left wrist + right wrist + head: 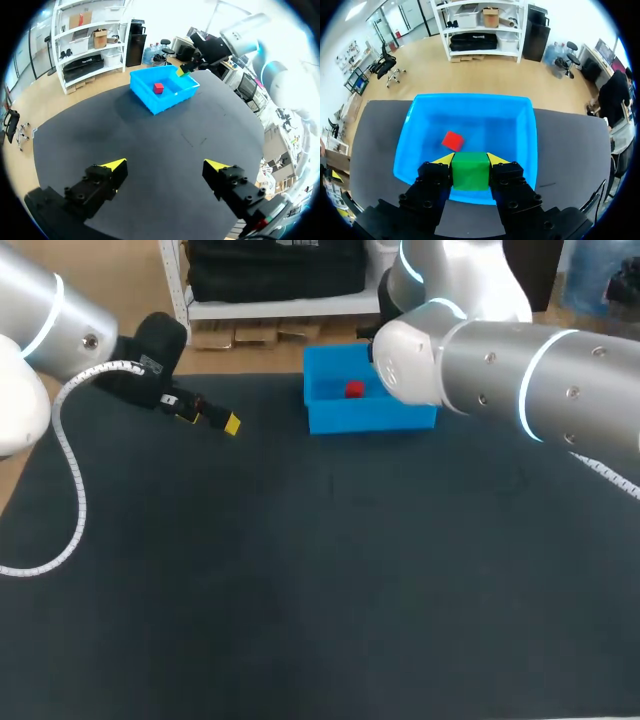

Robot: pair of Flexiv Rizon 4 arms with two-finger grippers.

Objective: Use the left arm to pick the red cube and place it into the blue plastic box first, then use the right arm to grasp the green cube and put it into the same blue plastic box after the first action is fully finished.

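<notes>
right claw (470, 159) with the green cube (470, 171) over the blue plastic box (470, 96); red cube (453, 140) lies inside.
my right claw is clamped on the green cube, one finger on each of two opposite faces, and as i judge it the cube hangs just inside the box wall nearest the claw, so the drop turns on clearing that wall. the red cube sits on the box floor just ahead of the claw and slightly to one side, apart from the green one; a straight release looks unlikely to land on it. my left claw (165, 167) hangs over the desk (320, 570) well apart from the box, fingers spread and empty, out of the way. the first step reads as done.
</notes>
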